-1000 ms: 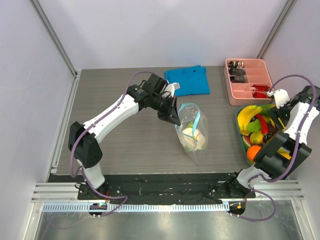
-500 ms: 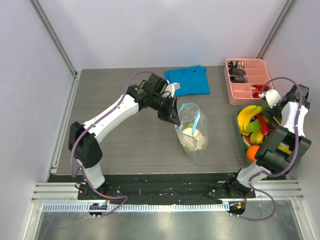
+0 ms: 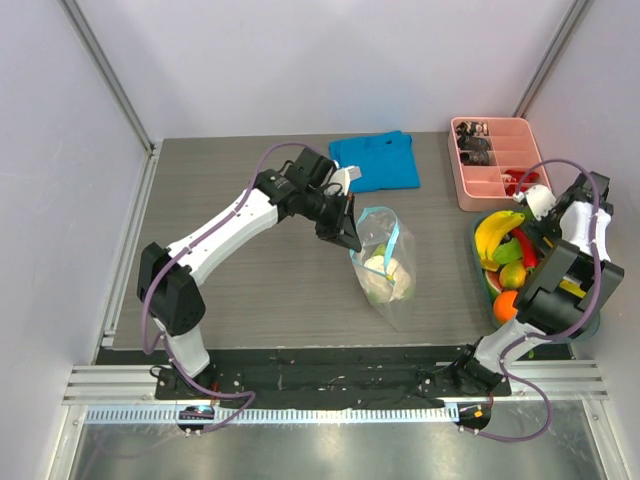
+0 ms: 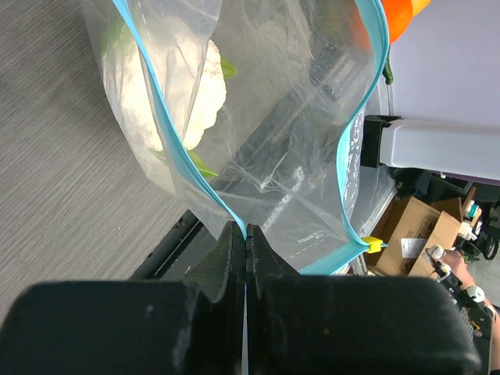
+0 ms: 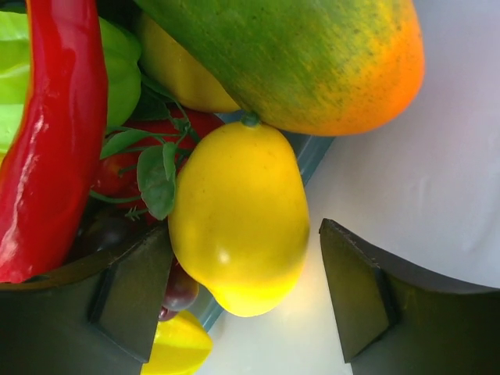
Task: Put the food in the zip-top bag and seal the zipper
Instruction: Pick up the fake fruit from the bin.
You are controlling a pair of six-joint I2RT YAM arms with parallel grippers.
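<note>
Evidently the left gripper (image 4: 246, 234) pinches the clear plastic bag's (image 4: 289, 156) thin light-blue zipper strip (image 4: 185, 156), propping its mouth open (white cauliflower (image 4: 183, 101) inside). The right gripper (image 5: 242, 293) gapes wide at a smooth yellow fruit (image 5: 238, 219).

table (image 3: 240, 290) — grey wood-grain | blue cloth (image 3: 378, 162) | pink tray (image 3: 480, 186) | zip-top bag (image 3: 386, 272) | food bowl (image 3: 481, 268) — rim seemingly teal

Clear bag (image 4: 289, 156), light-blue zipper (image 4: 175, 148), white cauliflower (image 4: 183, 94).
</note>
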